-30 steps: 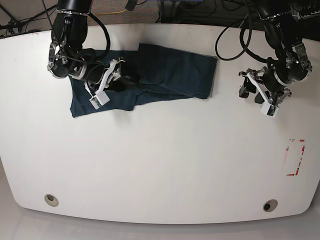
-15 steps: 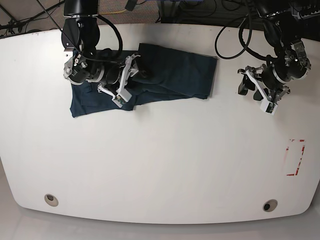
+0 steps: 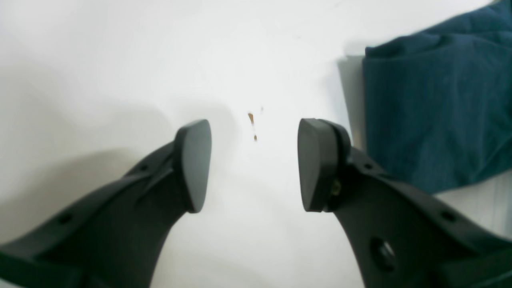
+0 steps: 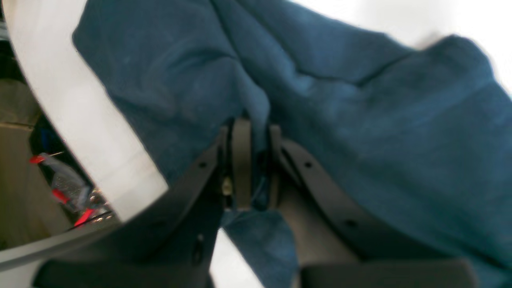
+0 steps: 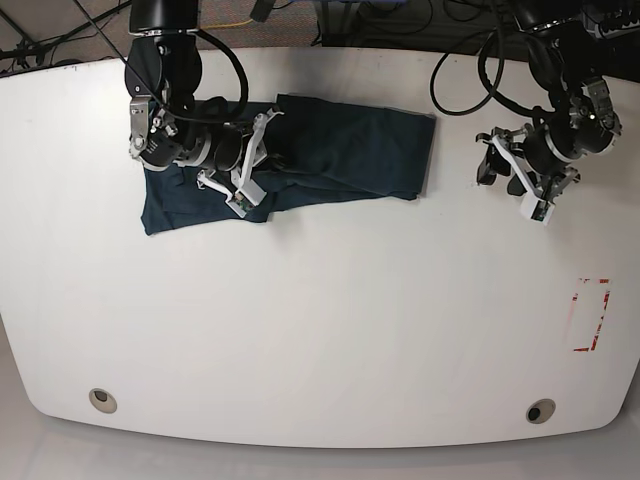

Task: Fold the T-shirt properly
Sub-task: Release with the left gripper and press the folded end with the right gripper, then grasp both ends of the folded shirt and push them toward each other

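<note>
The T-shirt (image 5: 330, 150), soft and limp, lies partly folded at the counter's (image 5: 320, 330) far edge, so you keep your right tool (image 4: 256, 168) pinching its gathered fold while your left tool (image 3: 254, 164) hangs spread, empty, beside it.

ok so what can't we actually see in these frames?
- Base view: the right gripper and its arm hide the part of the T-shirt beneath them.
- Right wrist view: motion blur; cloth fills the frame, so the shirt's outline is cut off and the number of pinched layers is unclear.
- Left wrist view: only one corner of the shirt shows; the open left gripper holds nothing.
- Neck label: not visible anywhere.
</note>
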